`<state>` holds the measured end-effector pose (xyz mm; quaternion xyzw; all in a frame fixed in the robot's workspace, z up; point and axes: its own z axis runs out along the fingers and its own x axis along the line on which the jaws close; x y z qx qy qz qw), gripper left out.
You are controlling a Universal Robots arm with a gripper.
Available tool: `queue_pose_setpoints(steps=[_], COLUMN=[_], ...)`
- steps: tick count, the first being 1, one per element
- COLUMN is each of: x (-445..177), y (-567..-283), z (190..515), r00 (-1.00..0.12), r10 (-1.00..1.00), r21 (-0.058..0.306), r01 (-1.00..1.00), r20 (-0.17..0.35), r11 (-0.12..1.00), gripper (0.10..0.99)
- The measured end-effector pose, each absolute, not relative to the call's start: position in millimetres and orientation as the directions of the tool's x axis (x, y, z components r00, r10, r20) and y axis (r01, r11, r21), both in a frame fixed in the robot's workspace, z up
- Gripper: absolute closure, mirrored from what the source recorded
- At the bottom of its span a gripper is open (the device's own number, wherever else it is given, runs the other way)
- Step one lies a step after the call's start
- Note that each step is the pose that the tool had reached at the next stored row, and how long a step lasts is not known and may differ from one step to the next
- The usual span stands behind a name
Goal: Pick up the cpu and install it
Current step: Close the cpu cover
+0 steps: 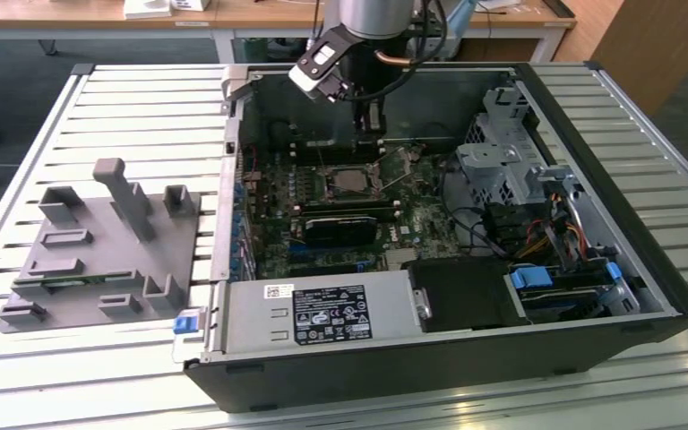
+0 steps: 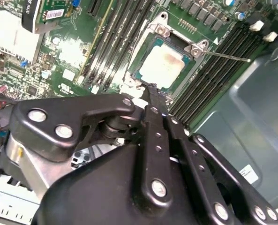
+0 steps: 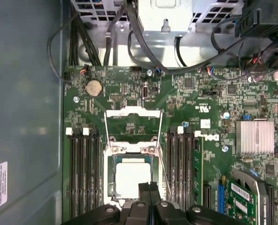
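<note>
The computer case (image 1: 440, 367) is lying open on its side on the slatted metal table (image 1: 141, 98), and the arm is reaching down into it from above. The gripper (image 1: 372, 143) is hanging over the green motherboard (image 1: 422, 224), right above the processor socket (image 3: 109, 187). In both wrist views its two black fingers (image 2: 154, 117) are pressing flat against each other with no gap between them, and they are holding nothing. The cpu (image 1: 347, 182) is sitting down inside the socket, silver top facing up and lying flat within the frame. In the second wrist view the cpu (image 2: 161, 65) is showing a faint brownish smudge on its lid, and the gripper (image 2: 150, 86) is pointing at its near edge. I cannot tell whether the tips are actually touching it. In the first wrist view the gripper (image 3: 148, 186) is overlapping one side of the cpu (image 3: 131, 174), while the metal load plate (image 3: 129, 111) is standing swung open beyond the chip, hinged back over the board. Rows of black memory slots (image 3: 85, 173) are running along both sides of the socket. A grey moulded fixture (image 1: 93, 260) is resting on the table towards the exterior view's left, well apart from the gripper. A silver power supply (image 1: 320, 313) is filling the near corner of the case.
</note>
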<state>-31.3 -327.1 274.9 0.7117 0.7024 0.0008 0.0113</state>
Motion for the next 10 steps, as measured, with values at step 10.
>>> queue_pose_setpoints(steps=[10], x=[-22.2], y=[-327.2], z=[274.9], r00=[0.013], r10=[1.000], r21=[0.017], r01=[1.000], r20=[-0.015], r11=[-0.013], gripper=[0.980])
